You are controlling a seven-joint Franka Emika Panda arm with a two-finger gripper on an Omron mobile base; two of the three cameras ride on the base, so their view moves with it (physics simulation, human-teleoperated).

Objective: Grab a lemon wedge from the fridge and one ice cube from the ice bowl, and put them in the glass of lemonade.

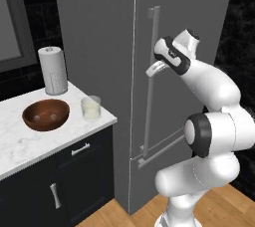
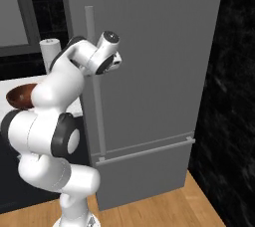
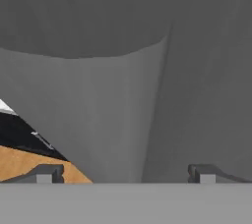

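Note:
The tall grey fridge (image 1: 99,47) (image 2: 159,61) stands with its door shut, so the lemon wedge is hidden. My gripper (image 1: 155,67) (image 2: 116,62) (image 3: 125,174) is open, right at the long vertical bar handle (image 1: 149,116) (image 2: 98,116), about halfway up. In the hand view the handle's grey bar runs up between the two fingertips (image 3: 47,174), and nothing is held. On the marble counter (image 1: 20,146) to the left sit the reddish-brown ice bowl (image 1: 46,114) (image 2: 20,96) and, just right of it, the glass of lemonade (image 1: 91,107).
A white paper-towel roll (image 1: 53,70) (image 2: 50,47) stands behind the bowl. Dark cabinets with a drawer (image 1: 79,149) sit under the counter. A dark wall (image 2: 231,96) flanks the fridge on the right. The floor (image 2: 149,211) is wood.

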